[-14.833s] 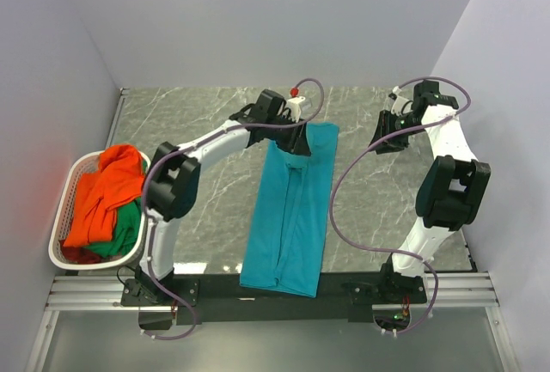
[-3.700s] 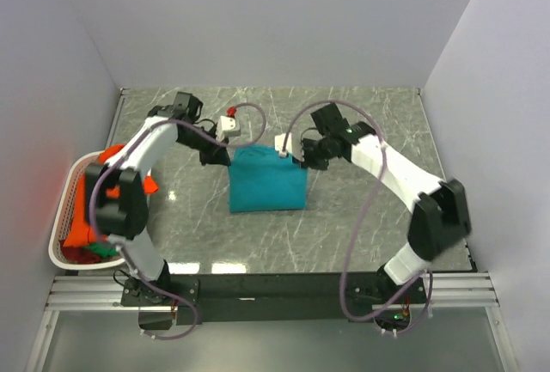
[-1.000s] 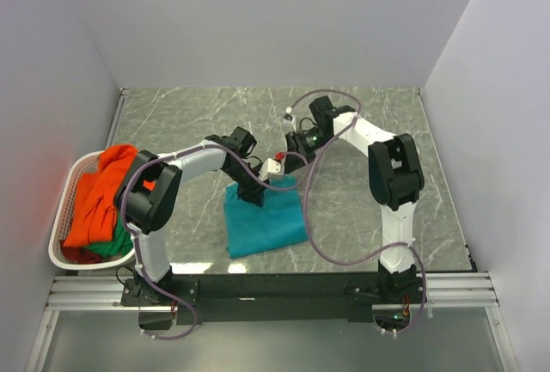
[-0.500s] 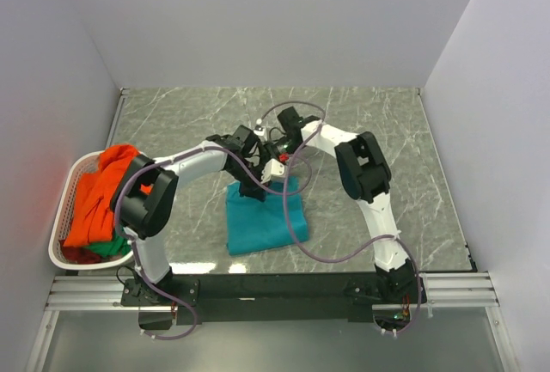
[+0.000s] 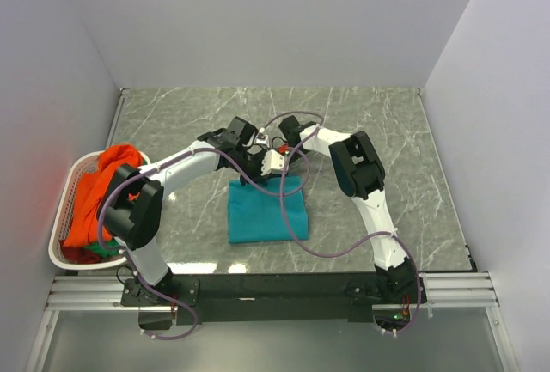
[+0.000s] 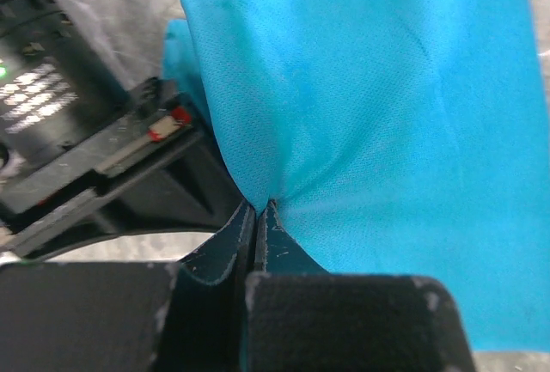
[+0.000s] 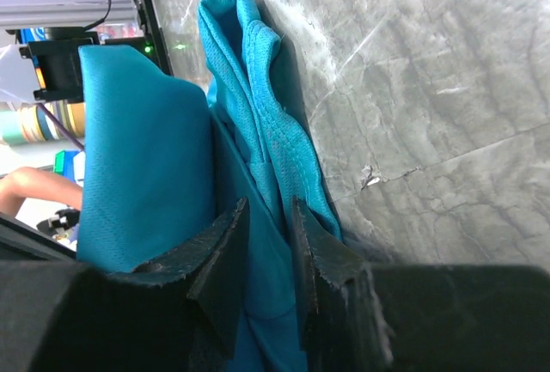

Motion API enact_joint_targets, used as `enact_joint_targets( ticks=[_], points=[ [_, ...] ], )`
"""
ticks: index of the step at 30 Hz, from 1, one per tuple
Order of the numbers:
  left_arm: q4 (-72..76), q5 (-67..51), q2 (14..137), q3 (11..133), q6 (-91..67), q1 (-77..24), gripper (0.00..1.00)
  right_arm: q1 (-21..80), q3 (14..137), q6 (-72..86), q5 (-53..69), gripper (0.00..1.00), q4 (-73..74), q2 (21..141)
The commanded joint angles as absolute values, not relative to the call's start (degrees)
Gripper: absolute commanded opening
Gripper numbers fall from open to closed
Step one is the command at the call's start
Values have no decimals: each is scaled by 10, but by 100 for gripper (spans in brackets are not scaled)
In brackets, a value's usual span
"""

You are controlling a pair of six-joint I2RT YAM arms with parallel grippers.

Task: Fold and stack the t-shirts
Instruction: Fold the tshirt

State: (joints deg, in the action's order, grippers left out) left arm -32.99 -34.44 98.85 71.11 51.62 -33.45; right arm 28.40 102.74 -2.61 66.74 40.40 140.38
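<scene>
The teal t-shirt (image 5: pixel 266 213) lies folded into a neat, squarish block on the grey marbled tabletop (image 5: pixel 387 131), near its middle. Both grippers meet it at its far edge. The left gripper (image 6: pixel 260 213) has its black fingers pressed tight together, pinching a small pucker of the top layer, and creases fan out from that pinch. The right gripper (image 7: pixel 266 209) stands narrow, its jaws still part open around the stacked, hemmed edges of the fold. The cloth is a fine, slightly shiny knit with a visible mesh weave.

At the left edge a white slatted plastic basket (image 5: pixel 60 217) holds a crumpled orange t-shirt (image 5: pixel 99 196) heaped over a green t-shirt (image 5: pixel 107 247).

The left arm bends at its elbow near the basket and reaches right and away. The right arm folds sharply at its elbow and points left, so the two wrists crowd together above the shirt's far edge.
</scene>
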Motion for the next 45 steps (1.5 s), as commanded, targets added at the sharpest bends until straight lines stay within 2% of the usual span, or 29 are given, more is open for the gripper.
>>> enact_joint_targets(
  ticks=[1,9,16,28,45],
  points=[
    [-287,-323,987,726,519,-335,1,283,1022,-37,679,34,418,1400],
    [-229,-275,1012,720,512,-331,0,282,1013,-40,672,34,417,1390],
    [-150,-240,990,643,529,-333,1,279,1032,-53,639,34,422,1368],
    [-144,-243,948,606,548,-347,1,276,1094,-113,581,36,466,1331],
    [-79,-186,951,608,538,-351,0,276,1056,-144,577,31,474,1382]
  ],
)
